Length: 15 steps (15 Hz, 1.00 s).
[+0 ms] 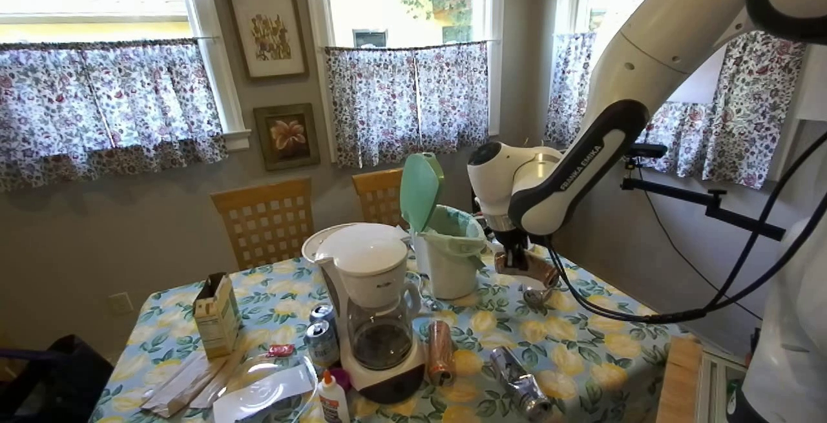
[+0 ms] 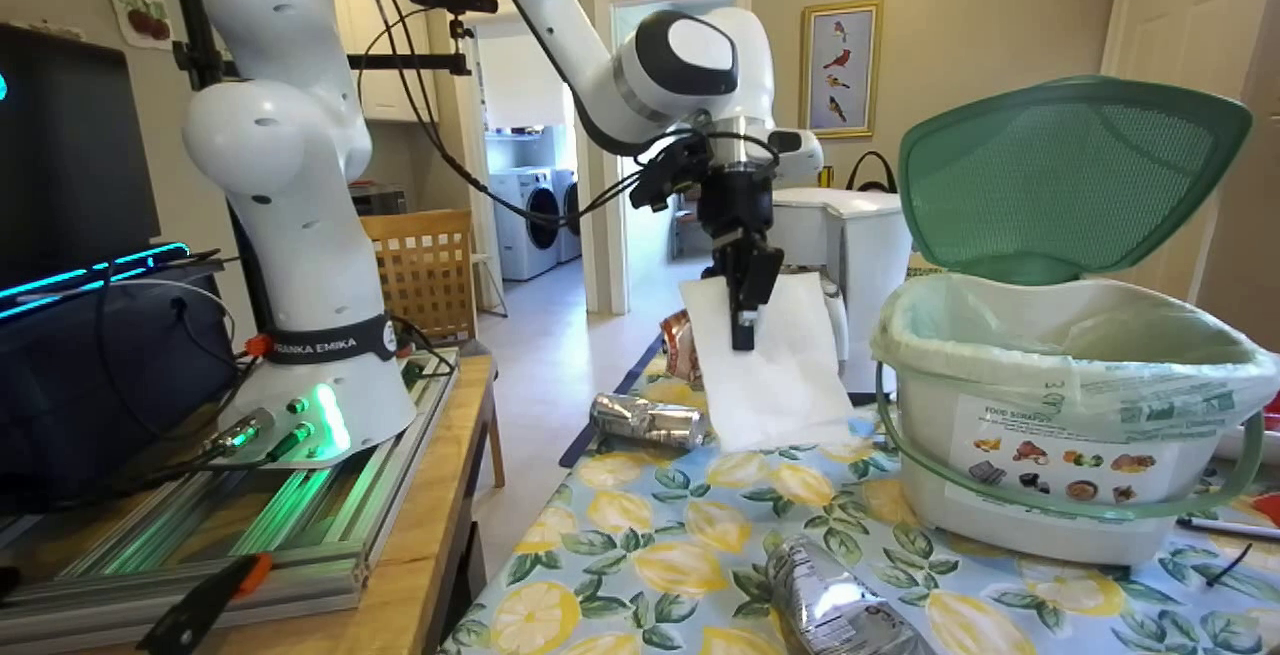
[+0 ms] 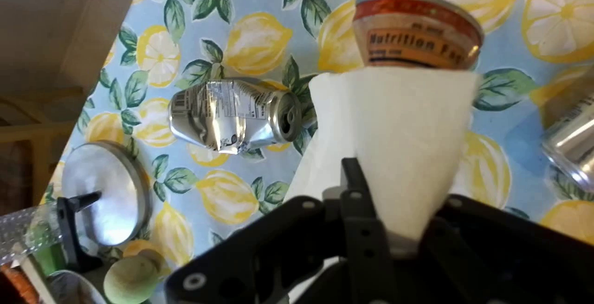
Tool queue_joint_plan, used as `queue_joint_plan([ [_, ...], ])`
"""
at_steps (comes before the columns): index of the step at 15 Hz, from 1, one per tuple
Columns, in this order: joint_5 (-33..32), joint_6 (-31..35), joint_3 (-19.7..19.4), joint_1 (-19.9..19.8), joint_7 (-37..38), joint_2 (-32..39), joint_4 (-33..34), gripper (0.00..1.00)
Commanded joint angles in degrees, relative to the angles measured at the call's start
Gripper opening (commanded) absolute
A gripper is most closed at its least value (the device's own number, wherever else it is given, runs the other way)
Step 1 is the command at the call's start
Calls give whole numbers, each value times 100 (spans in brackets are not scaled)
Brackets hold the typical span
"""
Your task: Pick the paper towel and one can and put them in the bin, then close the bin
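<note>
My gripper (image 1: 515,263) is shut on a white paper towel (image 2: 790,405) and an orange can (image 1: 538,269), held above the table. In an exterior view the towel hangs from the gripper (image 2: 743,330), with the can (image 2: 681,347) showing behind its left edge. In the wrist view the towel (image 3: 413,123) covers most of the can (image 3: 415,35); one finger of the gripper (image 3: 390,202) is largely hidden. The cream-white bin (image 2: 925,425) stands beside the gripper with its green lid (image 2: 1070,180) open and a bag lining it. It also shows in an exterior view (image 1: 449,278).
Silver cans (image 1: 536,295) (image 1: 520,384) and another orange can (image 1: 441,353) lie on the table. The coffee maker (image 1: 371,252), two upright cans (image 1: 321,342), a carton (image 1: 216,313) and a glue bottle (image 1: 333,400) stand there. A round metal thing (image 3: 104,192) lies near the table's edge.
</note>
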Motion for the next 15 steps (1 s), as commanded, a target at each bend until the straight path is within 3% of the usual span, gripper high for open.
queue_joint_plan([
  [1, -48, -181, 279, -312, -189, -450, 151, 1],
  [9, 67, -130, 407, -643, -532, -662, 862, 1],
  [15, 288, 117, 343, -781, -931, -381, 1519, 1],
])
